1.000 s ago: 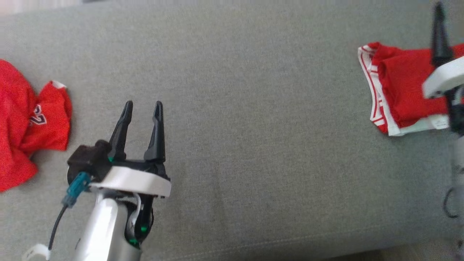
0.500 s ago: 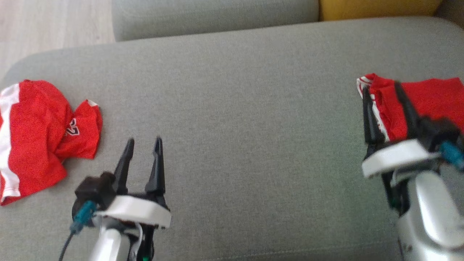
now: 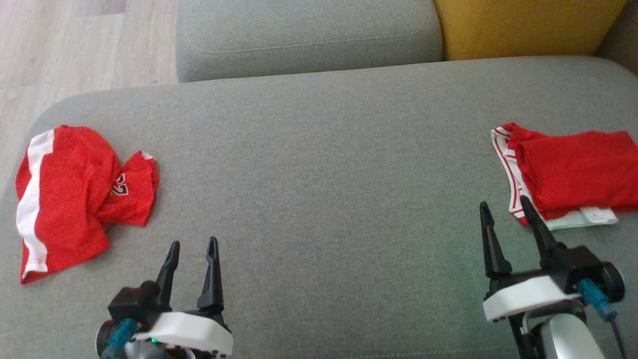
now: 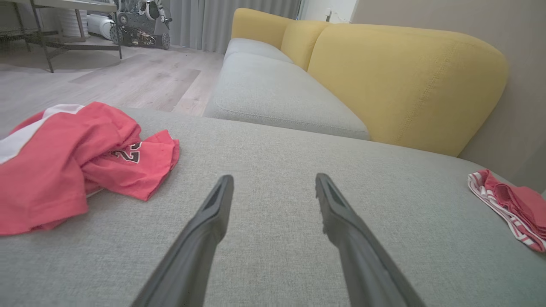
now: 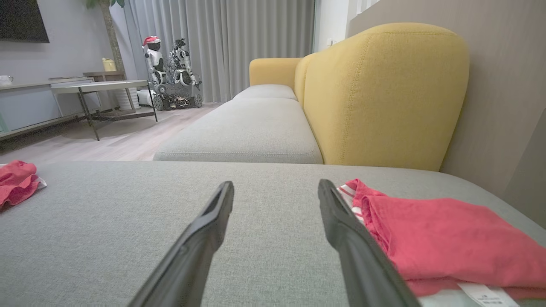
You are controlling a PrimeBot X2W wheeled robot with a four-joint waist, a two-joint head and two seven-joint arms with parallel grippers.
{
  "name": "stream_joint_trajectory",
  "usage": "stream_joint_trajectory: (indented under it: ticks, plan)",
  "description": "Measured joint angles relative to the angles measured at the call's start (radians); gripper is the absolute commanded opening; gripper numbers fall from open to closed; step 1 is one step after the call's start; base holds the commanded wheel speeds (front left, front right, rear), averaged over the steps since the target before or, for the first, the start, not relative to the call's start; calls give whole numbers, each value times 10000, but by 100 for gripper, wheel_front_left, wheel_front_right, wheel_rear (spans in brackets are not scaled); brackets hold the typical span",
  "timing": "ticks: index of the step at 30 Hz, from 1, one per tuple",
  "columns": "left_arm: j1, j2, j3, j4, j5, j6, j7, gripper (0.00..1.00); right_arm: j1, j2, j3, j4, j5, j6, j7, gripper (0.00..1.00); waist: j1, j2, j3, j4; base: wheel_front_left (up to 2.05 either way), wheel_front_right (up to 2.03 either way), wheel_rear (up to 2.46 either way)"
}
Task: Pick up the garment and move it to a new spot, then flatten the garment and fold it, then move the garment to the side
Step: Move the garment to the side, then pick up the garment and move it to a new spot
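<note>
Crumpled red jersey (image 3: pixel 75 199) with a white stripe and number print lies bunched at the far left of the grey sofa seat (image 3: pixel 324 164). Left gripper (image 3: pixel 194 243) sits just right of it, apart from the cloth, low over the cushion, fingers spread and holding nothing. Right gripper (image 3: pixel 503 202) also has its fingers spread and holds nothing. One fingertip is by the striped edge of the folded red garment (image 3: pixel 573 169); contact unclear. That garment lies flat at the far right, white label showing. Yellow backrest (image 3: pixel 523 25) stands behind.

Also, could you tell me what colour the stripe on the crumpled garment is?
The stripe is white; head view shows it best.
</note>
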Motion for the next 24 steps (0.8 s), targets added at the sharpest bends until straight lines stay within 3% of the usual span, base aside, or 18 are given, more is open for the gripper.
stream_joint_trajectory:
  ticks: [24]
  plan:
    - [54,4,134,-370,86,-12,0,100,143,105,213,-125,395,0,-94,100,0,0,-31,-13,0,0,0]
